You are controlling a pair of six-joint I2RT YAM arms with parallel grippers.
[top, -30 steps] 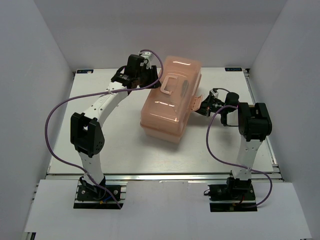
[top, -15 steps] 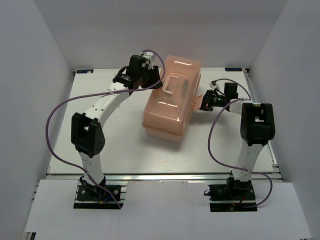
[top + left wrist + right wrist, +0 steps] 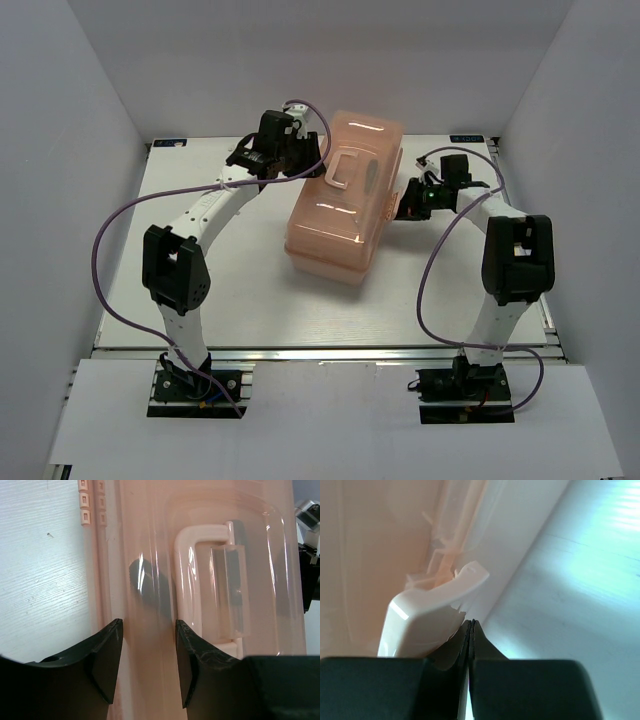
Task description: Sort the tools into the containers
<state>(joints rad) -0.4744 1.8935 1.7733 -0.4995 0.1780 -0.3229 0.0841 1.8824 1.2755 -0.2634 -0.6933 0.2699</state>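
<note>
The closed toolbox [image 3: 340, 200] sits mid-table. My left gripper [image 3: 148, 665] is partly closed on its 10 o'clock edge. My right gripper [image 3: 471, 630], fingers pressed together, sits just beneath the latch [image 3: 432, 615] at 3 o'clock.

The toolbox [image 3: 345, 205] sits on the table [image 3: 230, 290] between the left tool [image 3: 303, 160] and the right tool [image 3: 404, 206], which is beside its latch [image 3: 432, 615].

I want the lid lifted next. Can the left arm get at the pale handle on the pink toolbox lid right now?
Probably yes. The left claw is partly closed on the edge of the translucent salmon-pink plastic toolbox, just beside its pale loop handle, with nothing between them; letting go and a small sideways shift should do.
</note>
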